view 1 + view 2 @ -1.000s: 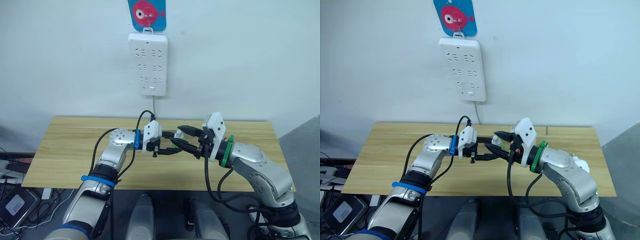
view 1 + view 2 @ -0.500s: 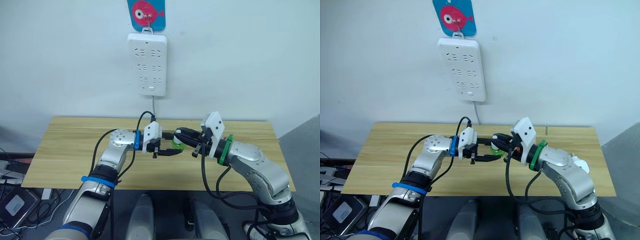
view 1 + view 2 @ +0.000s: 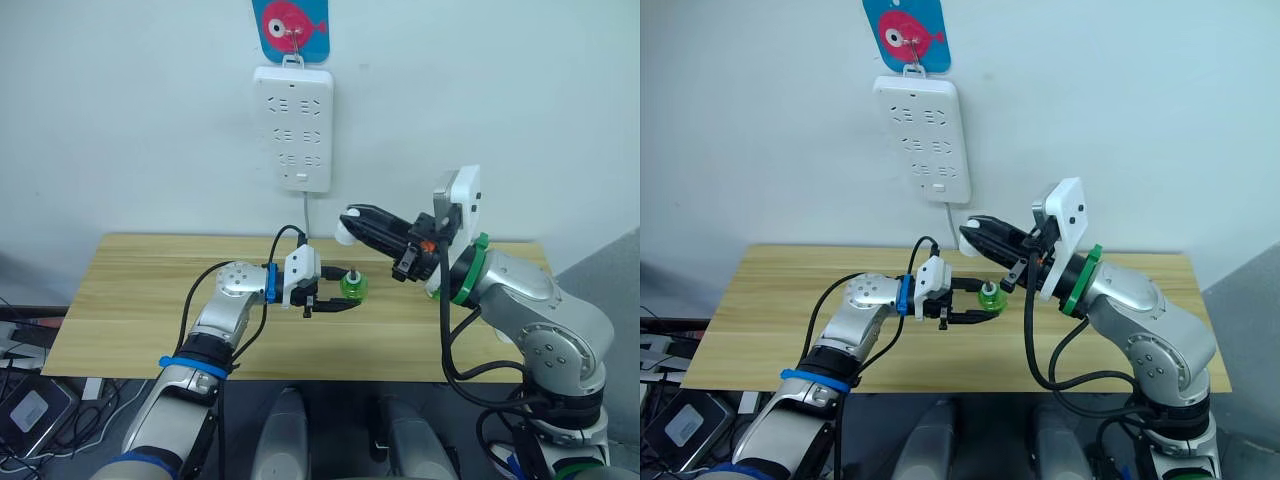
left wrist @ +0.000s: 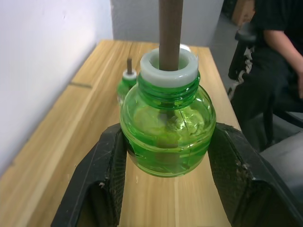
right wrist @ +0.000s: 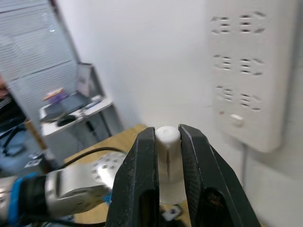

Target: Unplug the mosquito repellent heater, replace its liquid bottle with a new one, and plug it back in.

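Clamped between the fingers of the left gripper (image 3: 345, 291), low over the table (image 3: 150, 290) and straight below the power strip (image 3: 294, 128): the new green bottle (image 4: 166, 127), neck open, brown wick standing up. Pinched tight in the right gripper (image 3: 352, 222), raised partway towards the power strip: the white cap (image 5: 168, 134), already off.

Farther along the table from the held bottle: the old capless bottle (image 4: 127, 81), upright. Just behind it, a white shape (image 4: 185, 47), too hidden to identify.

Next, probably: put the cap down well apart from both bottles, then fetch the heater. Keep the left grip level and firm so the liquid stays in and the wick touches nothing. Avoid squeezing harder; likely slippery, thin plastic. Keep the two green bottles from getting mixed up.
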`<action>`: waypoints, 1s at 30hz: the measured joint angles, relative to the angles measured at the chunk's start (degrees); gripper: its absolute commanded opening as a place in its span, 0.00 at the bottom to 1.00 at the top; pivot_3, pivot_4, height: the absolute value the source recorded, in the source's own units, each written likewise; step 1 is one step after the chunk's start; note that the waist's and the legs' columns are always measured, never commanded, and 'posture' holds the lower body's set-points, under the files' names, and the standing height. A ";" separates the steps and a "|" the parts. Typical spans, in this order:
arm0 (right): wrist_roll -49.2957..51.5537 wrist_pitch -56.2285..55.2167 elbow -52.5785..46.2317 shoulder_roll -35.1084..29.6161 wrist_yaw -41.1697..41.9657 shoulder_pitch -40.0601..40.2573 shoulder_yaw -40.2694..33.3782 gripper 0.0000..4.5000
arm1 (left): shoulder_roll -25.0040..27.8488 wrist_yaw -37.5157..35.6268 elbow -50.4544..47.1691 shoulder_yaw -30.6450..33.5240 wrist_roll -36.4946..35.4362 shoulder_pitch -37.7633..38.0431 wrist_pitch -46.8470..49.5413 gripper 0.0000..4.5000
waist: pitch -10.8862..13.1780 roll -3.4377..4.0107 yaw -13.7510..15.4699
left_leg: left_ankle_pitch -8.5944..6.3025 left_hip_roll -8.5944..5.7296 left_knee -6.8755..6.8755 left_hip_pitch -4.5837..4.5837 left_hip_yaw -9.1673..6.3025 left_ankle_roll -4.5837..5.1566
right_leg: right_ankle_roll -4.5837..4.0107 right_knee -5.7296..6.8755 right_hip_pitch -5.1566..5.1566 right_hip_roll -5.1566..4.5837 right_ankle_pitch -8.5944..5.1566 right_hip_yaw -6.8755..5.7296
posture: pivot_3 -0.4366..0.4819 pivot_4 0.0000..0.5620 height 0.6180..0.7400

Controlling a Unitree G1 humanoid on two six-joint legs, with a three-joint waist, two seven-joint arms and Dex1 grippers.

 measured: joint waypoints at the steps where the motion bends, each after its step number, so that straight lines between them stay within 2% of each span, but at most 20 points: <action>1: -3.71 -2.43 1.62 -1.41 -0.80 1.75 1.31 0.07 | 0.42 0.26 -0.01 0.03 0.06 0.50 -0.01 0.48 | 0.00 0.00 0.10 | 0.00 -0.02 0.00 0.00 0.00 0.00 | 0.03 -0.01 0.00 -0.02 -0.02 0.00 | 0.73 0.50 1.00; 5: -16.06 -13.84 13.57 -0.23 -4.65 7.39 3.76 0.07 | 1.09 3.01 -0.97 1.17 0.08 2.29 1.24 0.48 | 0.02 0.00 0.06 | 0.00 -0.01 0.01 0.01 0.05 0.00 | 0.24 0.03 -0.03 -0.02 -0.14 0.05 | 0.74 0.54 1.00; 11: -27.43 -32.91 36.33 4.41 -5.66 8.29 6.35 0.07 | 1.50 9.90 -8.41 3.33 -0.01 4.63 6.73 0.48 | 0.29 0.07 -0.23 | 0.00 0.02 -0.03 0.04 0.06 0.00 | 0.25 0.04 -0.04 0.00 -0.15 0.08 | 0.80 0.60 1.00; 18: -30.83 -45.51 55.80 8.42 -7.57 6.48 3.67 0.07 | 3.73 14.01 -19.95 4.36 -0.42 10.22 14.75 0.48 | 0.72 0.19 0.45 | 0.00 0.03 -0.15 0.05 0.09 0.01 | 0.19 0.01 -0.08 0.00 -0.19 0.10 | 0.85 0.61 1.00; 24: -32.49 -50.87 62.19 9.82 -8.21 4.72 2.35 0.07 | 4.68 14.95 -23.21 4.38 -0.74 11.13 18.11 0.48 | 1.18 0.24 0.94 | 0.00 0.03 -0.14 0.05 0.13 0.00 | 0.18 0.01 -0.09 0.00 -0.20 0.16 | 0.84 0.61 1.00; 30: -33.15 -52.04 62.71 10.37 -8.98 4.90 2.06 0.53 | 4.37 14.57 -21.75 4.05 -0.71 8.29 17.76 0.48 | 1.30 0.24 0.93 | 0.00 0.03 -0.16 0.05 0.16 0.00 | 0.19 -0.03 -0.10 -0.01 -0.20 0.19 | 0.82 0.60 1.00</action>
